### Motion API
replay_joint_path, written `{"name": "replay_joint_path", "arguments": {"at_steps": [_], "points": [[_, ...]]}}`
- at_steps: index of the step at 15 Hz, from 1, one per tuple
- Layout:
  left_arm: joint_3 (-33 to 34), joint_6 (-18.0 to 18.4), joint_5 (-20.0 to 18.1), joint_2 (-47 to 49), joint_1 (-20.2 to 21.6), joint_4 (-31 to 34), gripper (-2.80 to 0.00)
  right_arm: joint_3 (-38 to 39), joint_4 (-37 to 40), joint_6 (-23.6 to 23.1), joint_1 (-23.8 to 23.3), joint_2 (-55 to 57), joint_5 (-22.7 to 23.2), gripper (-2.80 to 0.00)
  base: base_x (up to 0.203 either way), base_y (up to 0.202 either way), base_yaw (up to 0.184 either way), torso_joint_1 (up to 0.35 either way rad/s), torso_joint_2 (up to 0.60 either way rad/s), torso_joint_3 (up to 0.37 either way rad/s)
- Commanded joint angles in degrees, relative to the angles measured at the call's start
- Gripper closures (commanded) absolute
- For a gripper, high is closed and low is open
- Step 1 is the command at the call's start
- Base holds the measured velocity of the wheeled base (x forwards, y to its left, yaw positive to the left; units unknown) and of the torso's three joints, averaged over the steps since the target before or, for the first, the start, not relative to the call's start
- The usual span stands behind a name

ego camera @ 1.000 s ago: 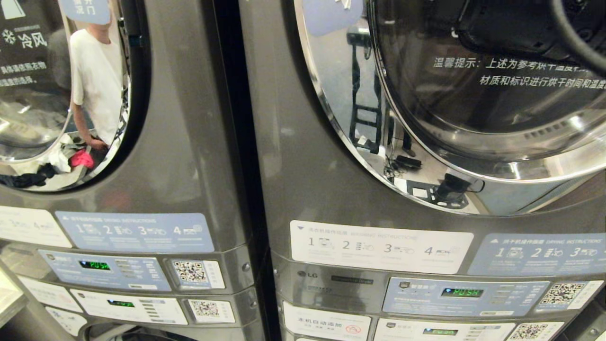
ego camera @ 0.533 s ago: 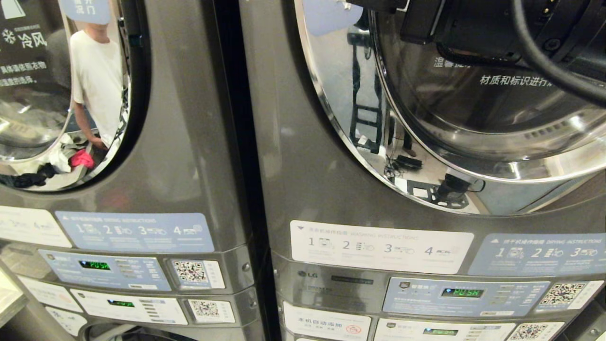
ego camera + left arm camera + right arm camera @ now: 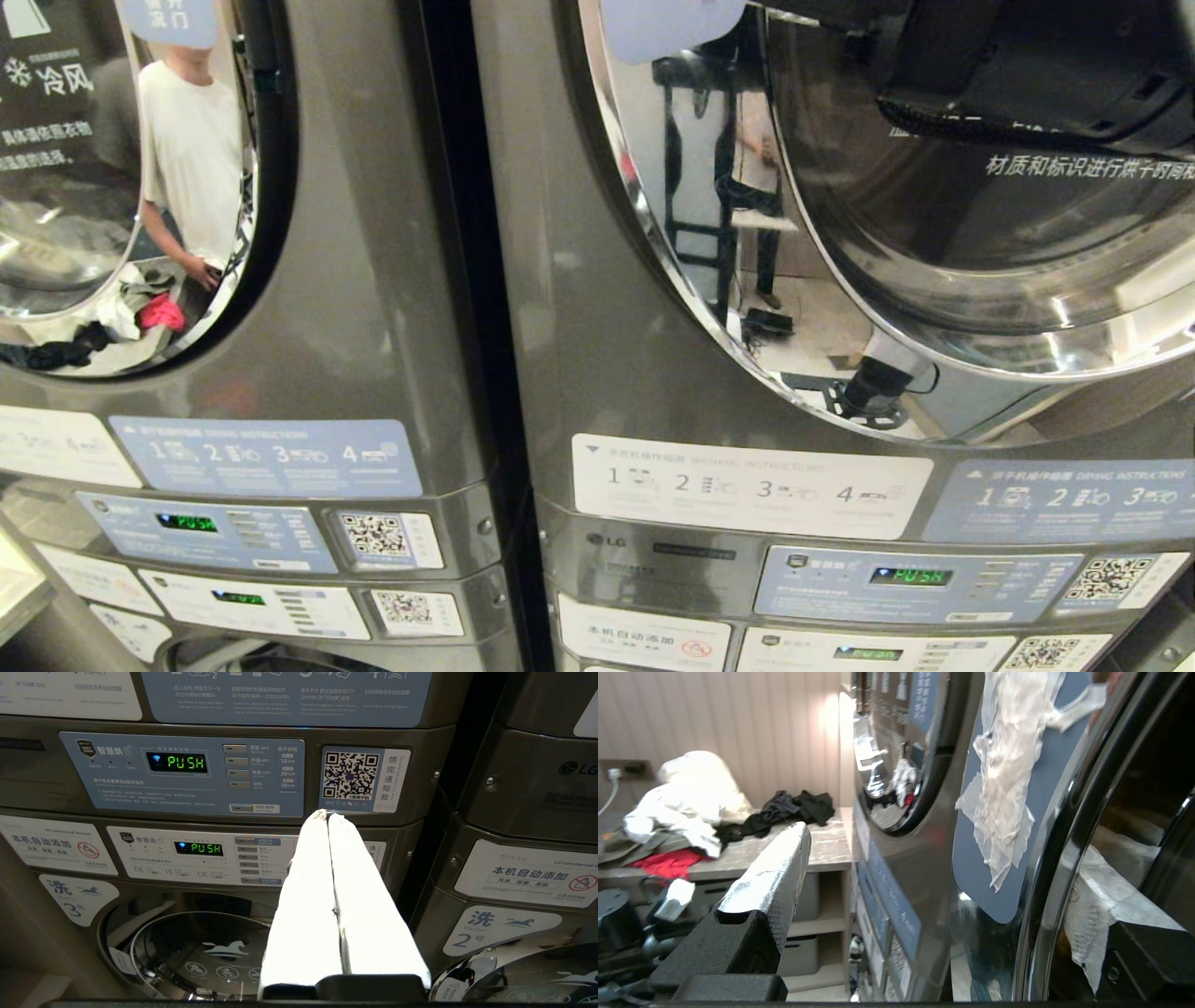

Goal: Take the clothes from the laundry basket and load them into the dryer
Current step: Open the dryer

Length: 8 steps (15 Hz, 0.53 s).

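Note:
The dryer [image 3: 597, 373] is the grey LG unit on the right; its chrome-rimmed round glass door [image 3: 934, 243] stands slightly swung out. My right arm [image 3: 1036, 65] crosses the top of that door. In the right wrist view my right gripper [image 3: 934, 891] is open. One taped finger [image 3: 777, 868] is out in the room and the other [image 3: 1092, 914] is by the glass, with the door's rim [image 3: 1045, 868] between them. My left gripper [image 3: 327, 815] is shut and empty, parked before the left stack's control panels. The laundry basket and its clothes are out of view.
A second grey stack [image 3: 355, 280] stands close on the left, its door reflecting a person in a white shirt. Left of the machines, a counter [image 3: 826, 849] carries heaped white, red and black garments [image 3: 784, 809], with shelves and grey bins beneath.
The dryer door has swung a little, its reflections shifting left and white text shifting right. My right arm has come down across the door's top and covers more of it.

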Motion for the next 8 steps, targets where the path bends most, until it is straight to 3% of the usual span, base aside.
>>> {"name": "replay_joint_path", "arguments": {"at_steps": [1, 8], "points": [[0.0, 0.0, 0.0, 0.0, 0.0, 0.0, 0.00, 2.5, 0.0, -0.1, 0.9, -3.5, 0.6, -2.80, 0.000, 0.000, 0.000, 0.000, 0.00, 0.000], [0.0, 0.0, 0.0, 0.0, 0.0, 0.0, 0.00, 10.3, 3.1, -0.3, 2.3, -13.0, 1.9, -2.80, 0.000, 0.000, 0.000, 0.000, 0.00, 0.000]]}}
